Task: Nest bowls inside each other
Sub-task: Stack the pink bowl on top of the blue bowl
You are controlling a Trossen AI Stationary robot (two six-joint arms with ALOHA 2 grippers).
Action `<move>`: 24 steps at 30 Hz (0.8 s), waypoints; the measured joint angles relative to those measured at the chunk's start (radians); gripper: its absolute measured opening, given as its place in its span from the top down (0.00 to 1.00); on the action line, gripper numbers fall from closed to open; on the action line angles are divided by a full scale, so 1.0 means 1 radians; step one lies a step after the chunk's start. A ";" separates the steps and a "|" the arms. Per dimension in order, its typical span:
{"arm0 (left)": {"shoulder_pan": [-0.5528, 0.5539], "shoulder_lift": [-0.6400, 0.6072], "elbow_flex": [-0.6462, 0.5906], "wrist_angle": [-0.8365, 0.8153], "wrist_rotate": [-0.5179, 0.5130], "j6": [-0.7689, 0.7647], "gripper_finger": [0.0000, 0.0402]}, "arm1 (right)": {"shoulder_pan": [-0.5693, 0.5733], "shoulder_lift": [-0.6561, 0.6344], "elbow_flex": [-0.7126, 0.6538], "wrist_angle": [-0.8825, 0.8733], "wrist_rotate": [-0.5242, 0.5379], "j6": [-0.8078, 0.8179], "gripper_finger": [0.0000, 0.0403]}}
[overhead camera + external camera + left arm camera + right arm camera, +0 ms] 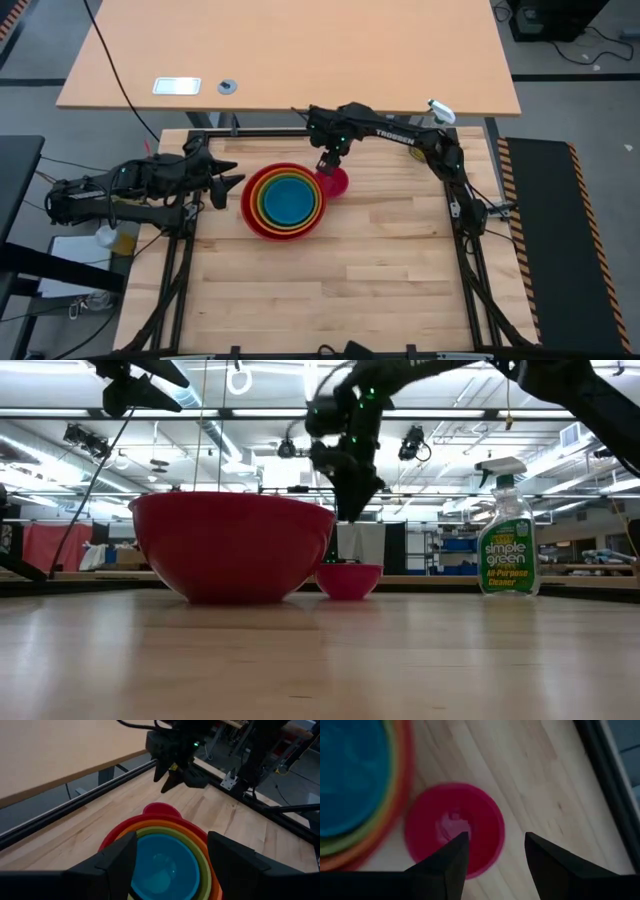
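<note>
A nested stack, red bowl (284,201) outermost with orange, lime green and blue (161,867) inside, stands on the table's far middle. The small magenta bowl (334,182) sits upright on the table, right beside the stack's far right rim. My right gripper (495,850) hangs open above the magenta bowl (455,827), pointing steeply down, clear of it in the low view (350,500). My left gripper (172,855) waits open at the table's left edge, above and left of the stack, holding nothing.
A clear spray bottle (506,540) with a green label stands at the table's far right corner. A dark rail (75,802) runs along the far edge. Bare wood lies toward the near edge (330,290).
</note>
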 joint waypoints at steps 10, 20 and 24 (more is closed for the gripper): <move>0.000 0.000 0.000 -0.039 0.000 -0.026 0.39 | -0.082 0.002 -0.144 0.086 -0.115 -0.092 0.51; 0.000 0.000 0.000 -0.039 0.000 -0.026 0.39 | -0.114 0.002 -0.222 0.148 -0.152 -0.180 0.51; 0.000 0.000 0.000 -0.039 0.000 -0.026 0.39 | -0.114 0.002 -0.280 0.192 -0.155 -0.181 0.51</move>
